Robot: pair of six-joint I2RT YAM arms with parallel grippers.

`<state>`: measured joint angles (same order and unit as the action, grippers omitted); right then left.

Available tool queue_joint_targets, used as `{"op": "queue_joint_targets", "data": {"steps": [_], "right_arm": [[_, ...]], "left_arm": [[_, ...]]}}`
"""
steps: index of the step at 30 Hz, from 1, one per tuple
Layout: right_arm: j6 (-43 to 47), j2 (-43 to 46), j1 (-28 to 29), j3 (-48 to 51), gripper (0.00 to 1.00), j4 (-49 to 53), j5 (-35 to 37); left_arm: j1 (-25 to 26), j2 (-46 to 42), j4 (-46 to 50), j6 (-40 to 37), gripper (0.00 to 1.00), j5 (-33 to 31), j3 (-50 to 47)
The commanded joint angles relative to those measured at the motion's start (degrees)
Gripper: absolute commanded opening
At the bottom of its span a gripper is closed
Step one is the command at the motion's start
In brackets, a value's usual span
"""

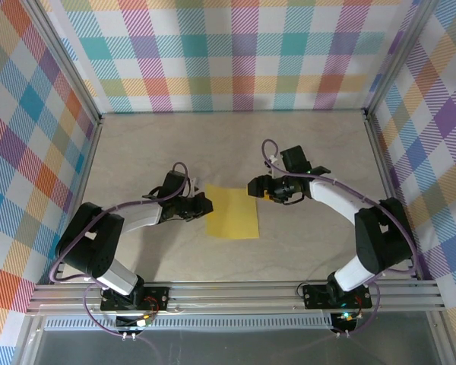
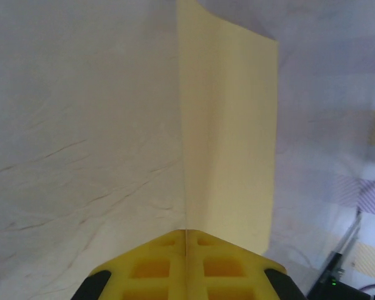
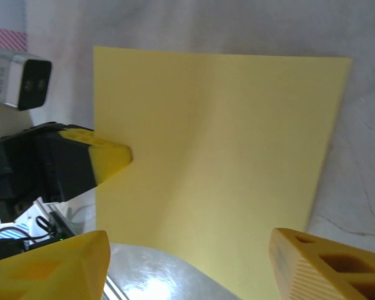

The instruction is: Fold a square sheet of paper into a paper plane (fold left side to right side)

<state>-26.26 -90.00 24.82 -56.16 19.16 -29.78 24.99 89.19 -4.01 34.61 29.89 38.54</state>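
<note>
The left hand, just left of centre in the top view, has its two yellow fingers pressed together, clamped on the left edge of the square sheet of paper. In the left wrist view the sheet runs from the closed fingertips at the bottom of the frame up to the top. Its pinched edge shows as a thin line entering the seam between the fingers. In the right wrist view the same hand appears at middle left, its yellow tip meeting the sheet's border.

The right hand, just right of centre in the top view, has its fingers well apart at the lower corners of its own wrist view, with nothing gripped between them. It hangs near the sheet's upper right corner in the top view. Whether it touches the paper cannot be told.

The sheet lies at the centre of the pale counter, between the two hands, bright yellow and at full square outline. A soft band of shade down its middle in the right wrist view reads as a gentle bow, not a pressed crease.

Progress, as judged: the task is at its start. The left edge is gripped, but no fold is visible. Left to do are carrying that edge over to the right edge, pressing the centre crease, and every later fold that gives the pointed dart. Plaid walls enclose the counter on three sides.
</note>
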Motion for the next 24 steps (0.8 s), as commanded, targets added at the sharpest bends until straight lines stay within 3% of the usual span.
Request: {"op": "queue_joint_targets", "data": {"steps": [1,7,16,24], "right_arm": [[-1.41,-1.86,0.62,0.39,0.62,-1.29,1.48],[-1.69,-7.48,1.80,0.12,0.42,-1.76,1.65],[-2.74,-12.76,2.43,-0.01,0.23,-0.69,3.46],[-2.89,-15.37,2.51,-0.15,0.06,2.38,6.72]], "left_arm": [[0.58,0.55,3.32,-1.46,0.00,-2.85,2.36],[0.76,1.25,4.69,-2.49,0.00,-2.69,3.46],[1.02,2.30,7.43,-4.93,0.00,-1.76,5.34],[1.63,2.05,8.47,-4.91,0.19,-0.85,7.63]]}}
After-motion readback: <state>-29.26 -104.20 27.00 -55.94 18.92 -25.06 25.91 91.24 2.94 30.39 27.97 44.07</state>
